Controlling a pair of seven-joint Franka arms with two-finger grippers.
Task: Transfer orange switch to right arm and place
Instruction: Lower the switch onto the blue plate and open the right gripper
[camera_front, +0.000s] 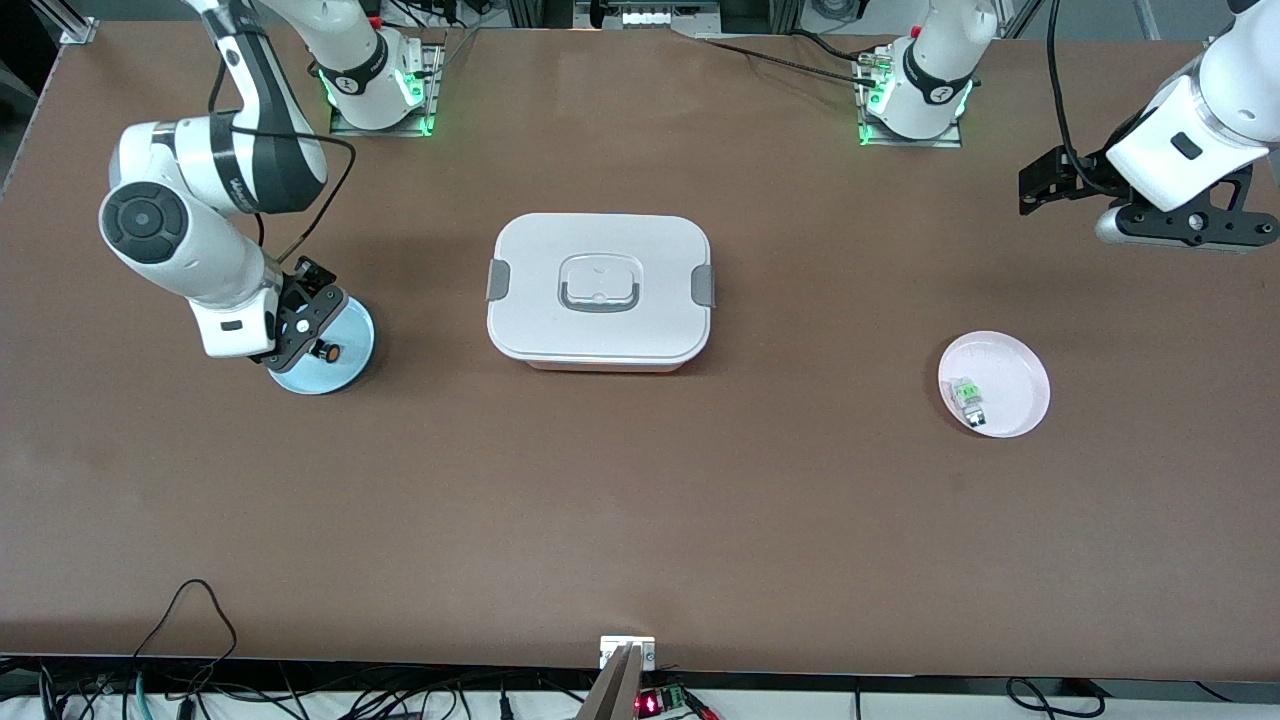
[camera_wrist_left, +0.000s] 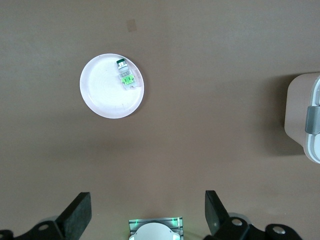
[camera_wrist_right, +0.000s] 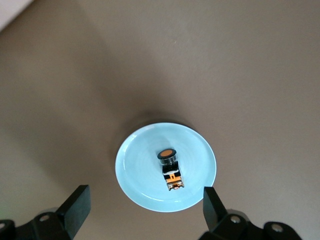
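Observation:
The orange switch (camera_front: 327, 352) (camera_wrist_right: 170, 170), a tiny black block with an orange cap, lies on its side on a light blue plate (camera_front: 345, 372) (camera_wrist_right: 135, 150) toward the right arm's end of the table. My right gripper (camera_front: 303, 328) (camera_wrist_right: 146, 201) is moving well above this plate, open; its fingers stand wide apart and nothing is between them. The switch is clear of both fingers. My left gripper (camera_front: 1185, 228) (camera_wrist_left: 147, 207) waits high over the left arm's end of the table, open and holding nothing.
A pale pink plate (camera_front: 1015, 365) (camera_wrist_left: 102, 92) holding a small clear-and-green switch (camera_front: 968, 397) (camera_wrist_left: 126, 76) sits toward the left arm's end. A white lidded box (camera_front: 600, 290) (camera_wrist_left: 302, 117) with grey clips stands mid-table between the two plates.

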